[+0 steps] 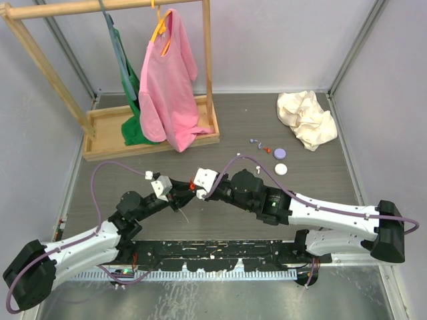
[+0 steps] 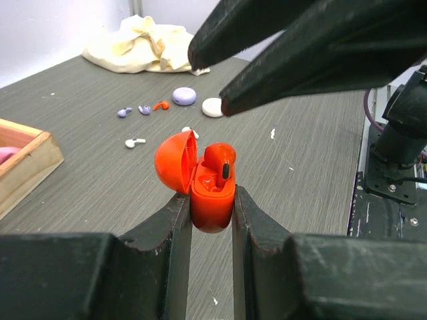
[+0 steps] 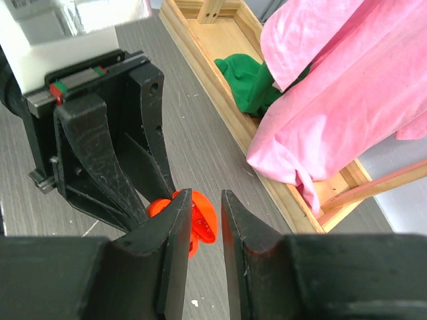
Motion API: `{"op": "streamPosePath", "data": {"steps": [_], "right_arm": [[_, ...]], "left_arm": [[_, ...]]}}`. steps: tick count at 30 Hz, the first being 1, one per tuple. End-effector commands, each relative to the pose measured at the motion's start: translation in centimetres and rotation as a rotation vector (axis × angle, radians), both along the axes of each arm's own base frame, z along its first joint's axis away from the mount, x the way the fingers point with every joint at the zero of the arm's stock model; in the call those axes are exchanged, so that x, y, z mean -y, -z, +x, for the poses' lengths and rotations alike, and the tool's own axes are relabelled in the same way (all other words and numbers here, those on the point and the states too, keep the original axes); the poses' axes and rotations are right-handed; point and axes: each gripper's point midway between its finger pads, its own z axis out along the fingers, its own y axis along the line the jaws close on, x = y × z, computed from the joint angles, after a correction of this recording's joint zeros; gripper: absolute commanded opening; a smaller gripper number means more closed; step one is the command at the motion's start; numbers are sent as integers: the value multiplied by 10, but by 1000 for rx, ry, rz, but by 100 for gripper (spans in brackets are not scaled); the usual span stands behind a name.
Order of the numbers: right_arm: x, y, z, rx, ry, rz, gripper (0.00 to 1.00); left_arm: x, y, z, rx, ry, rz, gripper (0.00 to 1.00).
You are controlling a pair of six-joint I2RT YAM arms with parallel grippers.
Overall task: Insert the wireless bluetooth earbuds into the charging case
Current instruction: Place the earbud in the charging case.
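My left gripper (image 2: 212,200) is shut on the base of a red charging case (image 2: 212,193), held upright above the table. The lid (image 2: 177,162) is swung open to the left. One red earbud (image 2: 220,160) sits in the case. My right gripper (image 2: 210,83) hovers just above the case, its jaws a narrow gap apart and empty. Through that gap the case (image 3: 207,217) shows in the right wrist view. On the table beyond lie two lilac earbuds (image 2: 124,112), a red earbud (image 2: 161,105) and two white earbuds (image 2: 135,142). From above, both grippers meet at the case (image 1: 191,187).
A lilac case (image 1: 280,153) and a white case (image 1: 281,169) lie near the loose earbuds. A crumpled cream cloth (image 1: 307,119) is at the back right. A wooden clothes rack (image 1: 107,143) with a pink shirt (image 1: 167,80) and green cloth (image 1: 133,127) stands back left.
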Motion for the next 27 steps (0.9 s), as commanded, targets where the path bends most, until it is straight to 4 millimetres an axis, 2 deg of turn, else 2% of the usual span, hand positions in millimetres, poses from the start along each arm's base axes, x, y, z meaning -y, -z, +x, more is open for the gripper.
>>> {"op": "streamPosePath", "data": {"steps": [1,5,9,12,15,19,23,27], "right_arm": [[0,-15,-7,-60,-13,1,29],[4,-18,-7,-57,-2,37,29],[9,-33,-4,-57,32,92,33],[22,-39,11,-64,145,121,35],[35,-32,23,-92,228,119,38],[42,-19,30,-170,265,118,39],[45,-13,32,-256,244,139,41],[32,-17,10,-375,60,176,46]], "left_arm": [[2,-30,0,91,11,-42,0],[0,-31,1,82,-1,-59,0],[-1,-30,6,64,-29,-69,0],[-3,-29,9,57,-46,-72,0],[-4,-29,9,56,-53,-76,0],[-4,-29,9,58,-52,-80,0],[-4,-27,9,60,-51,-73,0],[-4,-25,9,59,-51,-67,0]]}}
